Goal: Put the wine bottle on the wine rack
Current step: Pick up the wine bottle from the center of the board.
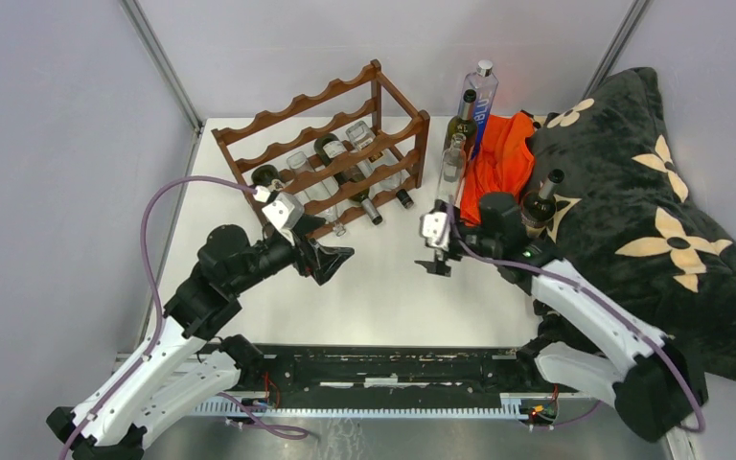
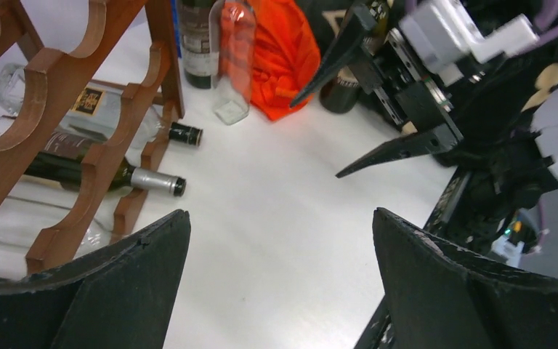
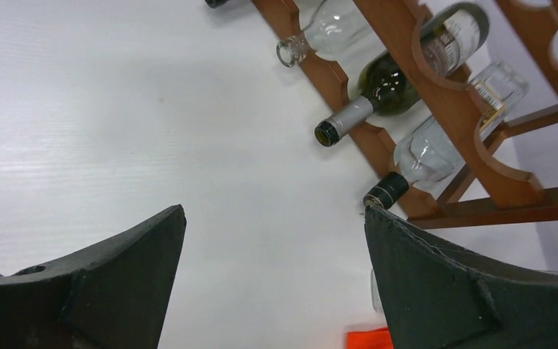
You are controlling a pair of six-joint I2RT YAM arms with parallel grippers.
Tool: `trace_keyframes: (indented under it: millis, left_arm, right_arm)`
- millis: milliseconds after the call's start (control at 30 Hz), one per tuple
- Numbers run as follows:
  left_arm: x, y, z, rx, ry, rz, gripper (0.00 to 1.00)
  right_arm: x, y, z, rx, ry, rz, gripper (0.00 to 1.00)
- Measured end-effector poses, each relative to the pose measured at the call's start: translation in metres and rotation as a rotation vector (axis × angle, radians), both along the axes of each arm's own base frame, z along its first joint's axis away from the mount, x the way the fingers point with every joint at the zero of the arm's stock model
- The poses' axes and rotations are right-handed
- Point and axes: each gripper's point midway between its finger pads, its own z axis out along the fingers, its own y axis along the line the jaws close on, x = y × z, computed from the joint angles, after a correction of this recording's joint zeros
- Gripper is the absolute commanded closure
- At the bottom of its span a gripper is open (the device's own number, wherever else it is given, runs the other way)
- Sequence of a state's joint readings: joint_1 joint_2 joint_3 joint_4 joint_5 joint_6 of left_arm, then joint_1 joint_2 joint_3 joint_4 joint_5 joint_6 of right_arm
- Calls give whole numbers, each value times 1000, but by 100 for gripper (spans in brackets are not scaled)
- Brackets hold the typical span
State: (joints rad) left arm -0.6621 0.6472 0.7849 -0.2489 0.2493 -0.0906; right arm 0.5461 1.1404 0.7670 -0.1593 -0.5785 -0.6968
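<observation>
Clear glass wine bottle (image 1: 453, 165), upright, is placed upper centre-right between reddish-brown wooden wine rack (image 1: 377, 91) and orange cloth (image 1: 503, 158), just above nearer right gripper (image 1: 435, 264); both it and left gripper (image 1: 337, 264) are held wide open, empty.

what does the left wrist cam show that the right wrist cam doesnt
Only left wrist: the right gripper seen from outside, open, and an upright dark bottle. Only right wrist: the open mouth of a clear bottle lying in the rack. Both: the rack, the foil-necked green bottle and the black-capped bottle lying in it, the white table, and the orange cloth, just a sliver in the right wrist view.
</observation>
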Motion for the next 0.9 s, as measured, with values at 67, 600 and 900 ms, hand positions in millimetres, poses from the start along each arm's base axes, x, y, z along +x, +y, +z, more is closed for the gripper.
trace_keyframes:
  millis: [67, 600, 900]
  left_arm:
    - [-3, -1, 7, -49, 4, -3, 0]
    - [-1, -8, 1, -192, 203, 54, 0]
    - [-1, -10, -16, -239, 322, 91, 0]
  right_arm:
    - [-16, -13, 11, 41, -39, 40, 2]
    - [-73, -59, -40, 169, 12, 189, 2]
    - [-80, -60, -45, 175, -50, 237, 2]
